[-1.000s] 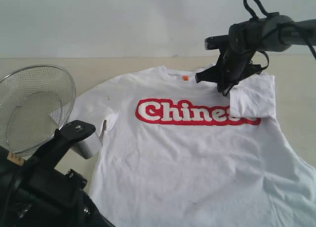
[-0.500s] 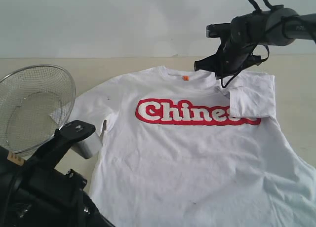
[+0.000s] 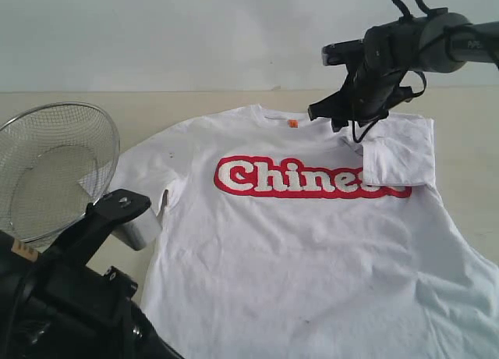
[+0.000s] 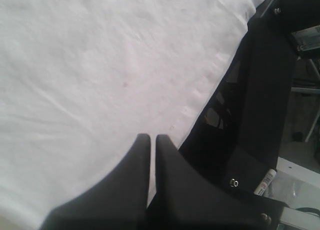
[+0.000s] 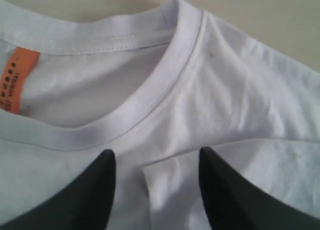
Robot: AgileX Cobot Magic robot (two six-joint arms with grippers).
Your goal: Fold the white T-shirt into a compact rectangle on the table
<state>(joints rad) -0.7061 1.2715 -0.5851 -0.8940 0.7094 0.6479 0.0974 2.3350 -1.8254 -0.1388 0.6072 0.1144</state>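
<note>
White cotton T-shirt [image 3: 296,242] w/ red lettering lies flat on pale beige surface [image 3: 468,140]. Right jaws apart over collar [image 5: 150,110], left jaws together. Risk: pinching one layer, fold skews, tucked sleeve [image 3: 398,160] flips out.

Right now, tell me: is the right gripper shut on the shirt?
No, the right gripper stands open over the white T-shirt.

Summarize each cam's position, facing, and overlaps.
Exterior: low behind the left arm, facing across the white T-shirt toward the wall; right gripper over its shoulder.
Left wrist: faces down past the shut left gripper onto plain shirt fabric.
Right wrist: faces down between open fingers at collar and orange neck tag.
Shared: exterior and right wrist both show that tag.
</note>
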